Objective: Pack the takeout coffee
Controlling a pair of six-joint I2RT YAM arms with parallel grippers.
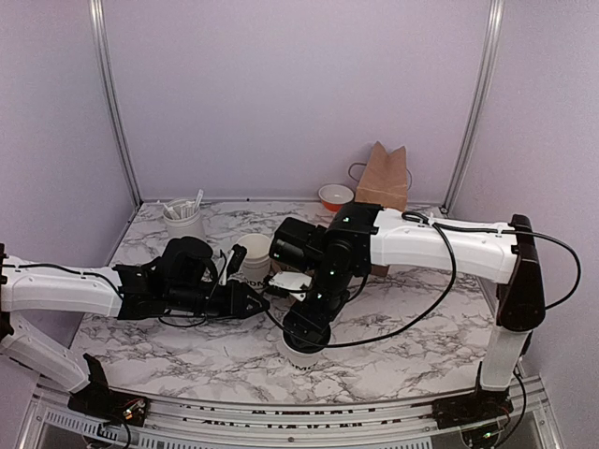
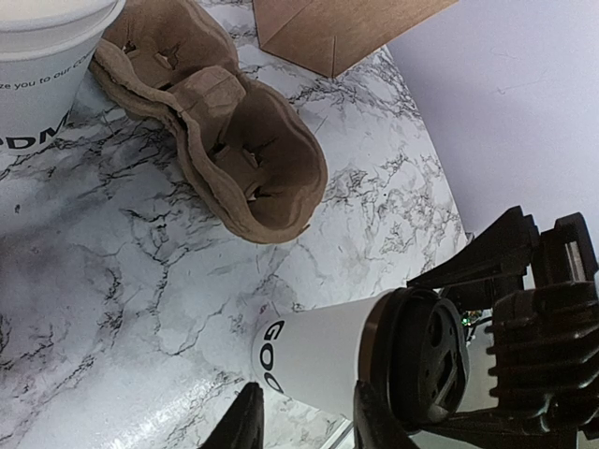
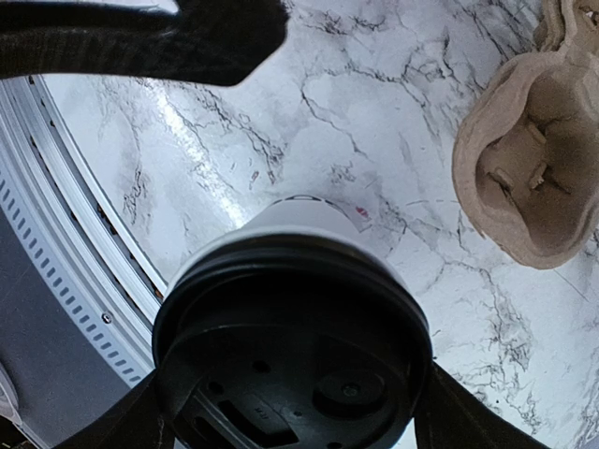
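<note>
Takeout coffee (image 1: 301, 356) is standing on the marble table (image 1: 421, 327) near the front edge, a bit apart from the pulp cup carrier (image 2: 253, 159) it's presumably going into. The right gripper (image 1: 311, 332) sits over it from above, its 2 fingers pressed against opposite sides of the black lid (image 3: 290, 365), so it looks clamped there. The left gripper (image 2: 309, 426) is partly open with nothing in it, pointed at the cup's lower side.

My take: thin paper walls will dent if squeezed hard, and a snap-on lid can pop off when it carries the weight. Can't tell if it's full. I'd grab the body just under the rim, light pressure, and keep it upright.
</note>
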